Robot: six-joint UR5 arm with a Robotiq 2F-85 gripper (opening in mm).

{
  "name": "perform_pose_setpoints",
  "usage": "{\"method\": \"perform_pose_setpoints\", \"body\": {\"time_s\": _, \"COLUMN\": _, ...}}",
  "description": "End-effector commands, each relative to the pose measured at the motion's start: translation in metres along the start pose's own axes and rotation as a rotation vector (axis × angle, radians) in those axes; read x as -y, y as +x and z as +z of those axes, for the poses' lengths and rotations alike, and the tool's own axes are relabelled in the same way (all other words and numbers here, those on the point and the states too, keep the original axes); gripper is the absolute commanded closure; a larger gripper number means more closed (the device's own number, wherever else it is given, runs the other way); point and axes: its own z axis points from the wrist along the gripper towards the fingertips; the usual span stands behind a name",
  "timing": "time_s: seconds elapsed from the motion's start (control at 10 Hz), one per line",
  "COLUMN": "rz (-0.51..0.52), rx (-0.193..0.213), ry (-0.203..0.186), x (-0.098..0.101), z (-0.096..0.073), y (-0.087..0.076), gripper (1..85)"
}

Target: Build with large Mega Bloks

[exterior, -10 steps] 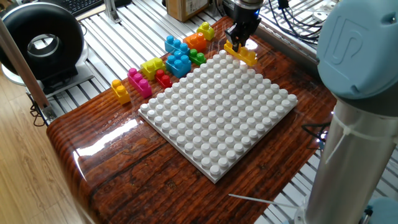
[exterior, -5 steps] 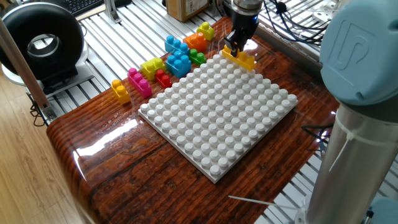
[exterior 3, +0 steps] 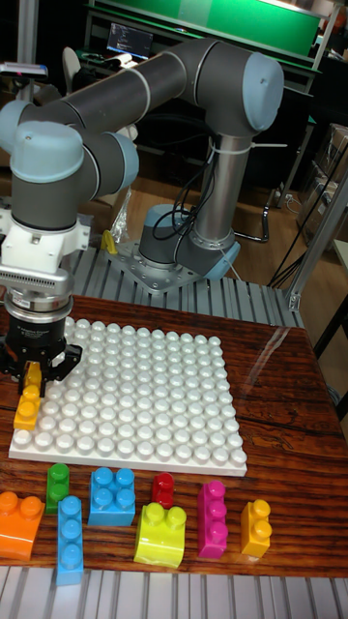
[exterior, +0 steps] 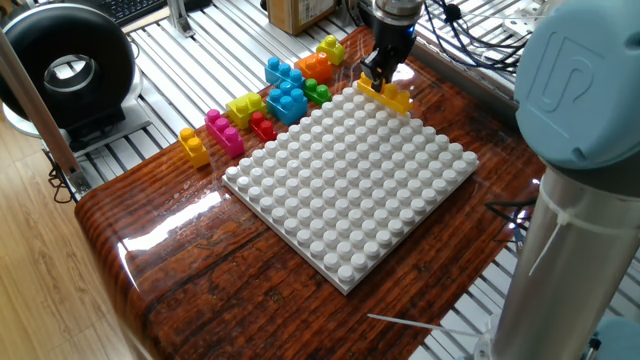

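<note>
Mega Bloks yellow brick, pinched in the gripper, has dropped onto the white baseplate's top corner and stopped there; seating looks nearly finished.

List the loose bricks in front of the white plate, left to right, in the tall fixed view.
orange brick → green brick → long blue brick → square blue brick → lime brick with the red brick behind it → magenta brick → small yellow brick
</note>
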Motion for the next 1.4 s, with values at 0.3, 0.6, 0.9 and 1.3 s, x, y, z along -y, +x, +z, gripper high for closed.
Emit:
{"method": "perform_pose_setpoints", "body": {"time_s": 0.3, "rz": 0.024, "rx": 0.023, "ry": -0.02, "x": -0.002, "z": 0.007, "y": -0.007, "gripper": 84.7}}
{"method": "perform_pose_setpoints", "body": {"time_s": 0.6, "rz": 0.024, "rx": 0.043, "ry": -0.024, "x": -0.002, "z": 0.011, "y": -0.013, "gripper": 84.7}}
{"method": "perform_pose_setpoints", "body": {"time_s": 0.9, "rz": 0.02, "rx": 0.051, "ry": -0.033, "x": -0.004, "z": 0.013, "y": -0.014, "gripper": 84.7}}
{"method": "perform_pose_setpoints", "body": {"time_s": 1.3, "rz": 0.032, "rx": 0.049, "ry": -0.04, "x": -0.004, "z": 0.014, "y": -0.014, "gripper": 84.7}}
